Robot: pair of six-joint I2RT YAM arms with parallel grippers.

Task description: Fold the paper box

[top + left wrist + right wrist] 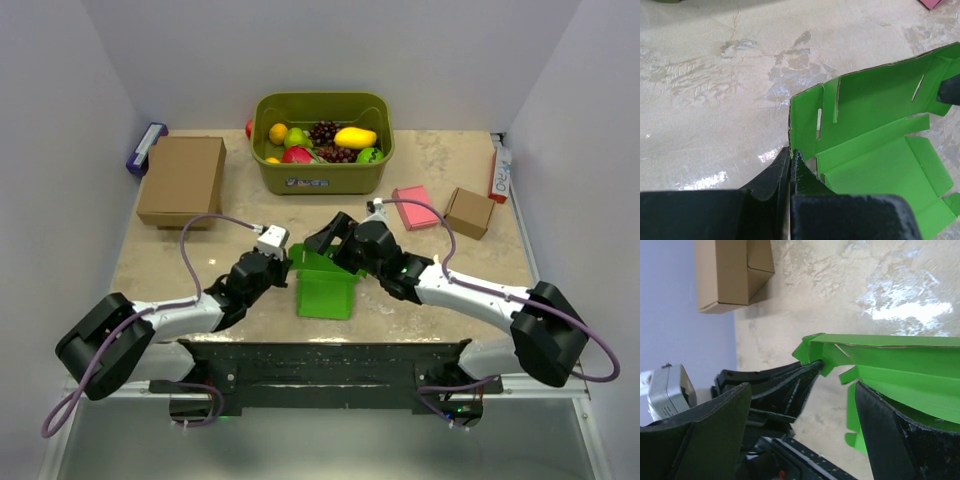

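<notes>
The paper box (326,290) is a bright green creased sheet with flaps, lying partly raised on the table between the two arms. My left gripper (291,268) is shut on its left edge. In the left wrist view the black jaws (791,153) pinch the corner of the sheet (875,135). My right gripper (322,243) hangs over the sheet's far side. In the right wrist view its fingers (801,386) stand wide open, with the right one in front of the green card (900,370) and nothing gripped. The left gripper (812,367) shows there too, clamped on the corner.
An olive basket (320,178) of fruit stands at the back centre. A large brown box (182,180) lies at the back left with a blue item (146,148) beside it. A pink flat box (414,207), a small brown box (468,212) and a white carton (499,172) sit at the right.
</notes>
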